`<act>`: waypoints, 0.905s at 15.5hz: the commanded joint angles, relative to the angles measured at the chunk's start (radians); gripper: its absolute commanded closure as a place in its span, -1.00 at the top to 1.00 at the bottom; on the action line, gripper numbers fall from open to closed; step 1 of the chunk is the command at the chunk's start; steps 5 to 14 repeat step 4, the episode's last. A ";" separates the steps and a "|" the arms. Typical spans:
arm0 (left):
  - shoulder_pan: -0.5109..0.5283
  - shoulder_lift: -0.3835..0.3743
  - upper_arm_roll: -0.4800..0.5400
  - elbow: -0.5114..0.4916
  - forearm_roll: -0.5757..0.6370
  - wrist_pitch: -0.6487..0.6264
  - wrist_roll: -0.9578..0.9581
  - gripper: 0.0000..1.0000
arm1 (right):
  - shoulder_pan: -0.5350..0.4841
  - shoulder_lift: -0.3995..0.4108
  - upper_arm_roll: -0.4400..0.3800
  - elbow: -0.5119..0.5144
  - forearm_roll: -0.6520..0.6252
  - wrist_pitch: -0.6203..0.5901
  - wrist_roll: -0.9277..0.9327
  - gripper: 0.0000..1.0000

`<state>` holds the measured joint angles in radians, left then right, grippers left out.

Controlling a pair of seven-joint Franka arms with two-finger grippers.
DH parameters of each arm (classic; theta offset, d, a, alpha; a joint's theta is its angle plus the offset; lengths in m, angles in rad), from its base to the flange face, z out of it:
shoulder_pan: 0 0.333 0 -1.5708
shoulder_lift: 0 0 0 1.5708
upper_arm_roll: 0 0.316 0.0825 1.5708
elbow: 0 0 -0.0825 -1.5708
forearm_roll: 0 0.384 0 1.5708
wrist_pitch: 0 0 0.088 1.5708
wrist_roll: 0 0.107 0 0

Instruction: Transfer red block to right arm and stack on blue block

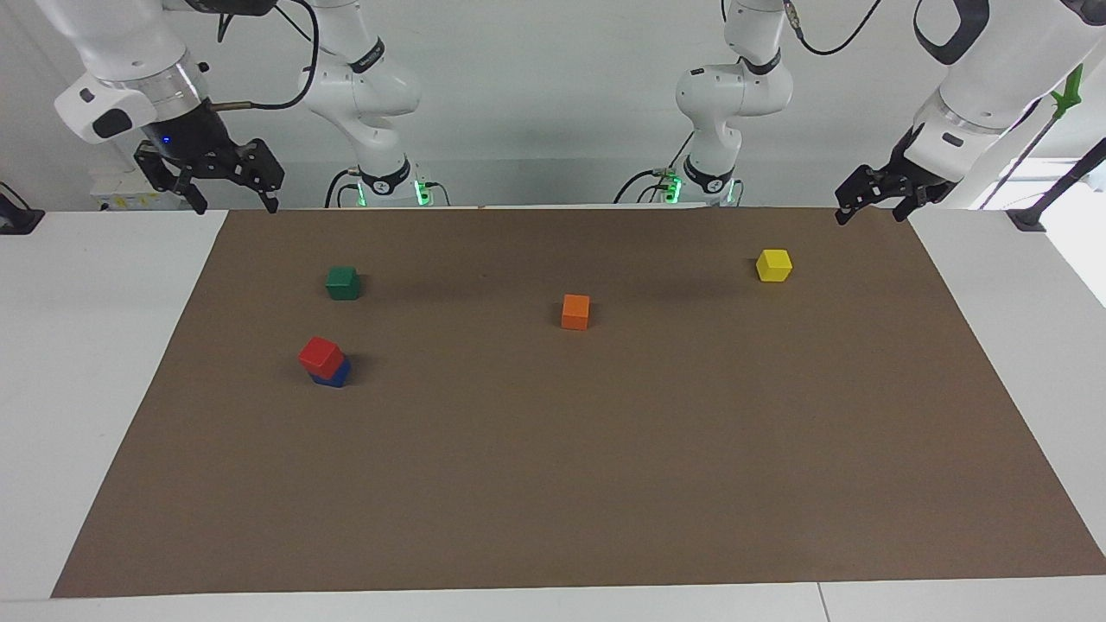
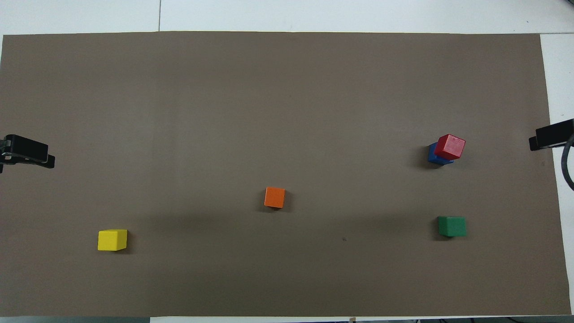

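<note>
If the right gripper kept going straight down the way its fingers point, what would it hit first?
Probably bare table: the right gripper hangs by the brown mat's edge, off the green block and red block. Depth is uncertain.

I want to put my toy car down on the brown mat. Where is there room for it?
Lots of room: the whole stretch of the brown mat farther from the robots than the orange block. Also between the orange block and the yellow block. It is tighter toward the right arm's end, where the red block sits on the blue block, with the green block close by.

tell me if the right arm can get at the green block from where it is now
Probably yes: the right gripper hangs raised at the table's edge, and the green block stands alone with nothing over it.
</note>
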<state>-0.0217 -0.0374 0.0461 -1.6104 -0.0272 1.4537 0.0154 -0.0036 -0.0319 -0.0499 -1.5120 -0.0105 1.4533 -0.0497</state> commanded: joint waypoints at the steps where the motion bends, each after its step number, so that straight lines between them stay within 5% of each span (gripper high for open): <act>1: -0.003 -0.018 0.006 -0.017 -0.008 -0.004 0.009 1.00 | 0.005 0.009 -0.015 0.021 0.024 0.002 -0.022 1.00; 14: -0.003 -0.019 0.006 -0.017 -0.008 -0.004 0.009 1.00 | -0.002 0.012 -0.013 0.022 0.029 0.002 -0.022 1.00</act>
